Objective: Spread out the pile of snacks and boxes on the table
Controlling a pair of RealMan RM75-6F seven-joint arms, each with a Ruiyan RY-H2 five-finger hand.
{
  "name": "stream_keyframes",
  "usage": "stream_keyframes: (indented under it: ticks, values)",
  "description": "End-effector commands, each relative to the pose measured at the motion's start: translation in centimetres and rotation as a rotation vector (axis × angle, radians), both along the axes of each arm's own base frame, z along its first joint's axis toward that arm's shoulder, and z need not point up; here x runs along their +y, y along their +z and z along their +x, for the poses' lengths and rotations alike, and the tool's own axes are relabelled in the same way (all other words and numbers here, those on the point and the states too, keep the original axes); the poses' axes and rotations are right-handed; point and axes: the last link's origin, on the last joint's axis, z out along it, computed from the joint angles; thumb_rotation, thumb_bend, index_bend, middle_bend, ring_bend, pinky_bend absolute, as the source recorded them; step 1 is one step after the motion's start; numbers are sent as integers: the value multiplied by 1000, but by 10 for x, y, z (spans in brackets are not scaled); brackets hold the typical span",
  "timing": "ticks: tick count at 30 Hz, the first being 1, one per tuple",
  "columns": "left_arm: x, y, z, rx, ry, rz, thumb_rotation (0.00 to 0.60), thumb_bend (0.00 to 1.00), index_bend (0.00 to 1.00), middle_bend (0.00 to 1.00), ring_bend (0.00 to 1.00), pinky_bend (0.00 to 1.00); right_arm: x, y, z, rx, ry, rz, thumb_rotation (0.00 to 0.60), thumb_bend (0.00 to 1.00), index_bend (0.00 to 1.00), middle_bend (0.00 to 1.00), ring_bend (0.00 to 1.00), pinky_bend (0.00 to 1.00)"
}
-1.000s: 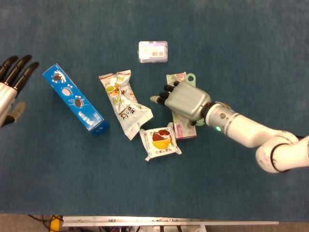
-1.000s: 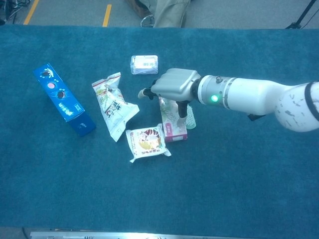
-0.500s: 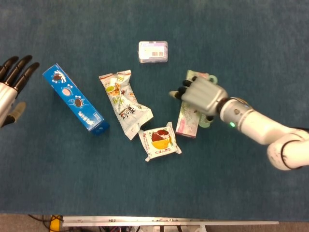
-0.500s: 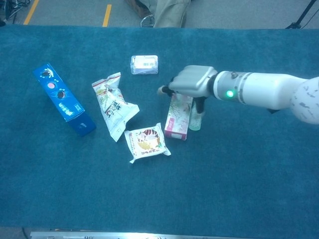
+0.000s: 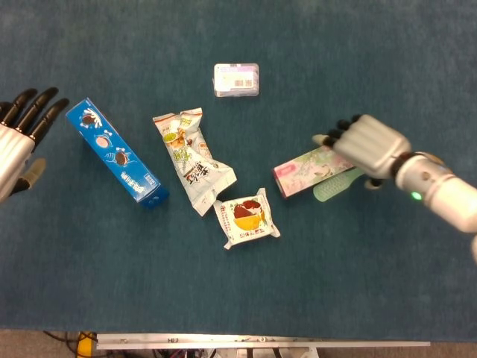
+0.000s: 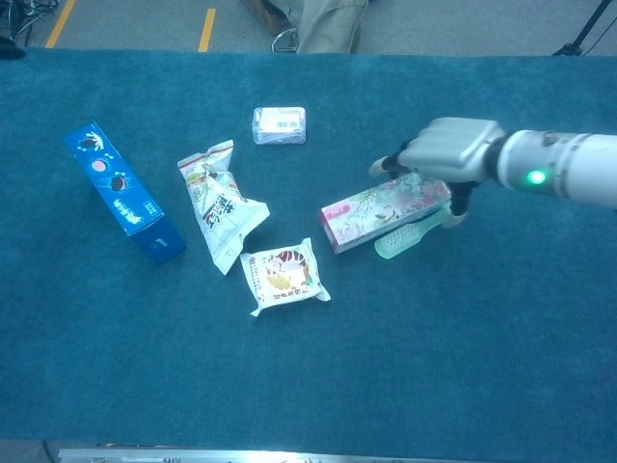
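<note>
My right hand [image 5: 367, 143] [image 6: 449, 152] rests palm down on the right end of a pink flowered box [image 5: 304, 171] [image 6: 383, 210], fingers stretched over its top and not closed around it. A pale green hairbrush [image 5: 337, 184] [image 6: 408, 235] lies against the box's near side. To the left sit a square snack pack [image 5: 247, 217] [image 6: 282, 276], a white crumpled snack bag [image 5: 192, 159] [image 6: 220, 205], a long blue biscuit box [image 5: 116, 152] [image 6: 121, 192] and a small white box [image 5: 236, 79] [image 6: 280, 124]. At the far left edge my left hand [image 5: 19, 142] hovers with fingers spread, holding nothing.
Blue cloth covers the whole table [image 5: 358, 276]. A metal rail [image 5: 261, 344] runs along the near edge. Beyond the far edge in the chest view lies grey floor with yellow lines [image 6: 207, 27].
My right hand has swept to the right, dragging the pink box and green hairbrush away from the square pack; the box swung from nearly upright to almost level. The left hand barely shifted.
</note>
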Motion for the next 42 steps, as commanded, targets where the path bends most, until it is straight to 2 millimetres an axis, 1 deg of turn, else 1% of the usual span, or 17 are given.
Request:
stream_keyframes:
  ticks: [1, 4, 7, 8, 9, 11, 12, 14, 15, 17, 20, 25, 31, 42]
  values:
    - [0, -1, 1, 1, -3, -3, 600, 358, 1, 64, 94, 278, 9, 21, -12, -17, -20, -26, 600, 0, 118, 248, 193, 280]
    - [1, -3, 2, 1, -5, -6, 600, 358, 1, 64, 94, 278, 12, 30, -4, -83, -8, -42, 600, 0, 118, 248, 193, 280]
    - [1, -4, 4, 2, -7, -9, 600, 358, 1, 64, 94, 278, 15, 30, 7, -141, 19, -33, 600, 0, 118, 248, 191, 275]
    - [0, -5, 4, 3, -8, -10, 600, 358, 1, 64, 94, 278, 16, 28, 12, -156, 29, -20, 600, 0, 118, 248, 177, 255]
    - [0, -5, 4, 4, -8, -9, 600, 358, 1, 64, 94, 278, 16, 25, 16, -163, 37, -8, 600, 0, 118, 248, 164, 236]
    - [-2, -3, 4, 8, -4, -6, 600, 358, 1, 64, 94, 278, 16, 16, 24, -172, 58, 22, 600, 0, 118, 248, 109, 150]
    - [-2, -2, 3, 9, -2, -4, 600, 358, 1, 64, 94, 278, 17, 12, 28, -177, 66, 37, 598, 0, 118, 248, 97, 125]
    - [-4, 0, 2, 12, 6, 1, 600, 358, 1, 64, 94, 277, 17, 2, 37, -180, 81, 71, 561, 0, 118, 248, 81, 81]
    - [-4, 1, 2, 13, 9, 3, 600, 358, 1, 64, 94, 278, 17, -2, 40, -181, 89, 82, 531, 0, 122, 247, 81, 76]
    - [-6, 2, 0, 15, 16, 6, 600, 358, 1, 64, 94, 278, 16, -11, 48, -183, 109, 101, 490, 0, 139, 247, 81, 75]
    - [-8, 4, -1, 16, 23, 9, 600, 358, 1, 64, 94, 277, 13, -22, 58, -191, 137, 109, 459, 0, 167, 255, 81, 75]
    - [-9, 5, -3, 15, 28, 10, 600, 358, 1, 64, 94, 277, 12, -38, 69, -204, 151, 126, 449, 0, 183, 263, 82, 75]
    - [-9, 5, -4, 13, 31, 9, 600, 358, 1, 64, 94, 277, 11, -53, 72, -184, 154, 141, 448, 0, 182, 263, 84, 77]
    - [-10, 5, -6, 11, 36, 10, 600, 358, 1, 63, 94, 277, 11, -66, 64, -145, 129, 161, 449, 0, 183, 263, 84, 77]
